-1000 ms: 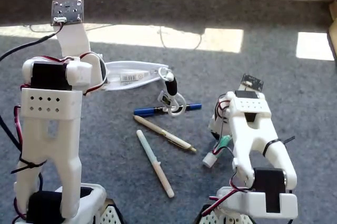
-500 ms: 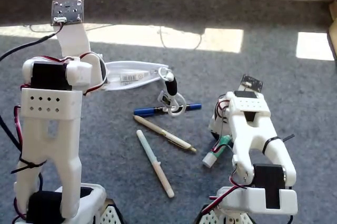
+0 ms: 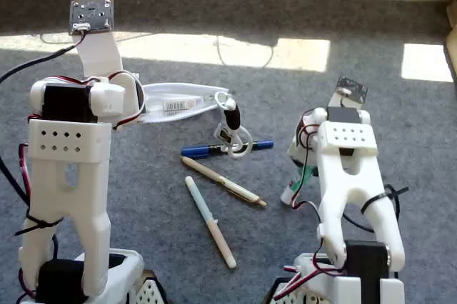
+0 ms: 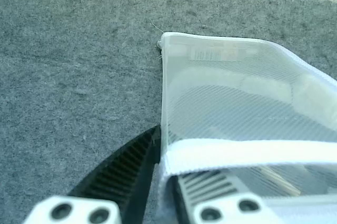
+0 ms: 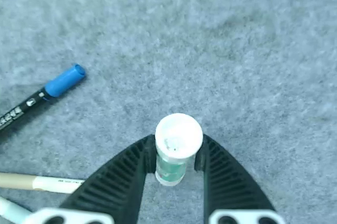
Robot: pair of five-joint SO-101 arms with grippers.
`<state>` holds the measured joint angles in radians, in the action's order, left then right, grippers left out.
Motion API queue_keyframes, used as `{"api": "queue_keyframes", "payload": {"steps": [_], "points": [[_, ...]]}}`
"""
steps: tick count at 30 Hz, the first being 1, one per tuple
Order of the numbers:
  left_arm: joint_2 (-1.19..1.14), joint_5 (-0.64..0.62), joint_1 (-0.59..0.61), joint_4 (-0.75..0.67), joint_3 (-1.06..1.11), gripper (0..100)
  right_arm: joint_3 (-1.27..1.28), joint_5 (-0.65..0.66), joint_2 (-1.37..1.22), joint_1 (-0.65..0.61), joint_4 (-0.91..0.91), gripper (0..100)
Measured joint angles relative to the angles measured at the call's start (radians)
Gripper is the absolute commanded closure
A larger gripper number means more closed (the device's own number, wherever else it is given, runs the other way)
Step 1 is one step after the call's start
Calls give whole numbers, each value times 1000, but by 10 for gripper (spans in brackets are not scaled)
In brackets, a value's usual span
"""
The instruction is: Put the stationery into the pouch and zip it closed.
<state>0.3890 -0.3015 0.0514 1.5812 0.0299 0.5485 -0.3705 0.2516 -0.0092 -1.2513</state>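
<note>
The white mesh pouch [image 3: 182, 100] lies on the grey carpet at the back left. My left gripper [image 4: 160, 145] is shut on its near edge [image 4: 237, 150]; the black and white fingers pinch the white binding. A black strap with a ring [image 3: 233, 131] hangs at the pouch's zipper end. My right gripper [image 5: 178, 148] is shut on a green tube with a white cap [image 5: 178, 134], held off the carpet and tilted [image 3: 297, 184]. A blue-capped pen [image 3: 227, 148], a beige pen [image 3: 223, 181] and a pale green pen [image 3: 209, 221] lie between the arms.
The left arm's white body [image 3: 68, 168] stands tall at the left and hides part of the pouch. Sunlit patches [image 3: 235, 51] cross the carpet at the back. Open carpet lies to the right of the right arm [image 3: 353, 190].
The right arm has risen and drawn back a little, lifting the green tube from lying flat to tilted off the carpet. The left arm and pouch have not moved.
</note>
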Motion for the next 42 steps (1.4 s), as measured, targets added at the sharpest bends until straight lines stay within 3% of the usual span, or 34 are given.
{"api": "queue_keyframes", "payload": {"steps": [8, 13, 27, 32, 42], "points": [[0, 0, 0, 0, 0, 994, 0, 0, 153, -64, -8, 899], [0, 0, 0, 0, 0, 994, 0, 8, 199, -75, -8, 988], [0, 0, 0, 0, 0, 994, 0, 120, 434, -87, -9, 989], [0, 0, 0, 0, 0, 994, 0, 216, 546, -152, -46, 989], [0, 0, 0, 0, 0, 994, -64, 229, 717, -262, -87, 989]]}}
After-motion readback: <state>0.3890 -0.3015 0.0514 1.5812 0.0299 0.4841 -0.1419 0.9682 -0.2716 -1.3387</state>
